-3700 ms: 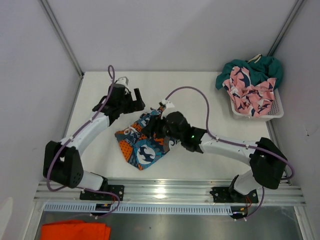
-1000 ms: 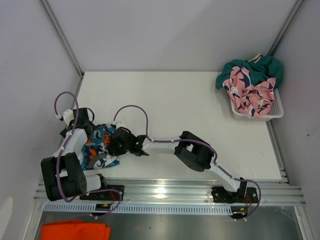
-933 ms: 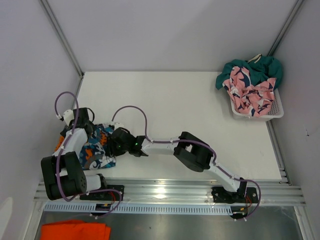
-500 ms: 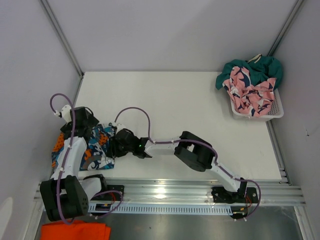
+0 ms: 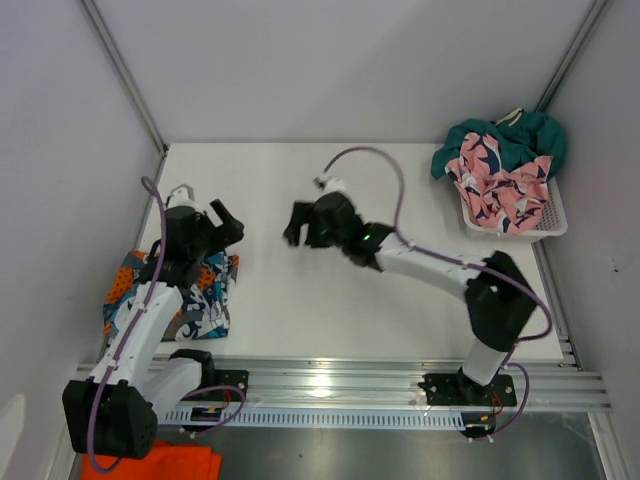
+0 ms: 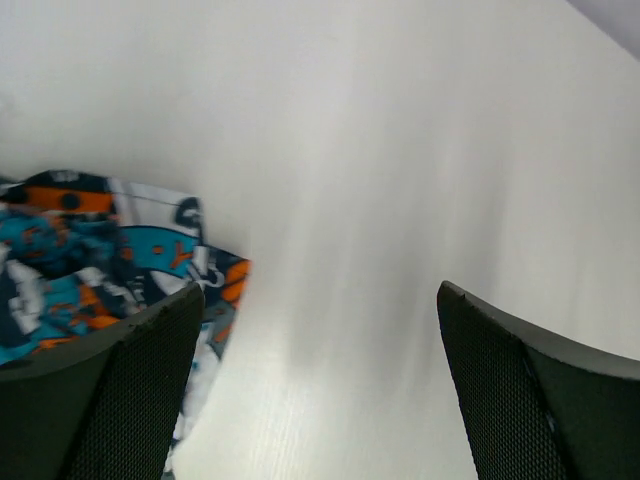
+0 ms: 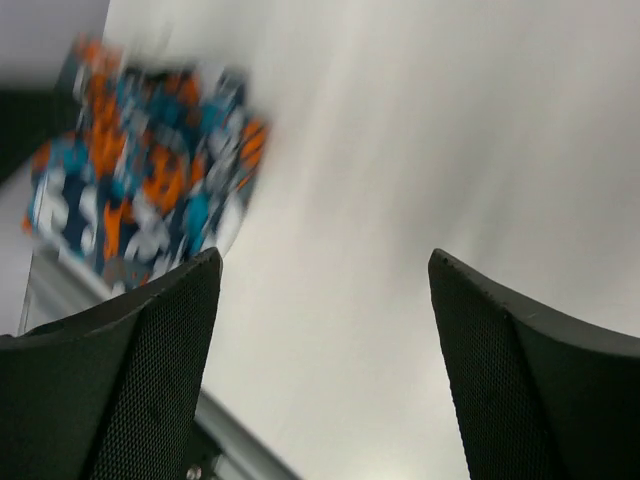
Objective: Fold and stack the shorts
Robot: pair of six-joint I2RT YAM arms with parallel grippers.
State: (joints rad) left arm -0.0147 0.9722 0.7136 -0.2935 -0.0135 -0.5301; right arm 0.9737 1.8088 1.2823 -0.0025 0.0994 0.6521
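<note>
The blue, orange and white print shorts (image 5: 205, 296) lie folded at the table's near left edge, partly under my left arm; they also show in the left wrist view (image 6: 90, 245) and, blurred, in the right wrist view (image 7: 150, 170). My left gripper (image 5: 222, 226) hovers open just behind them, nothing between its fingers (image 6: 110, 390). My right gripper (image 5: 299, 227) is open and empty over the middle of the table, to the right of the print shorts. The pink shark shorts (image 5: 500, 188) and the teal shorts (image 5: 512, 135) lie crumpled in the basket.
The white mesh basket (image 5: 520, 232) stands at the back right by the wall. A bright orange cloth (image 5: 150, 462) lies below the front metal rail (image 5: 330, 380). Walls close in the table on the left, back and right.
My right gripper opened, let go of the print shorts and drew back to the right toward the table's middle. My left gripper rose off the shorts and moved farther back.
</note>
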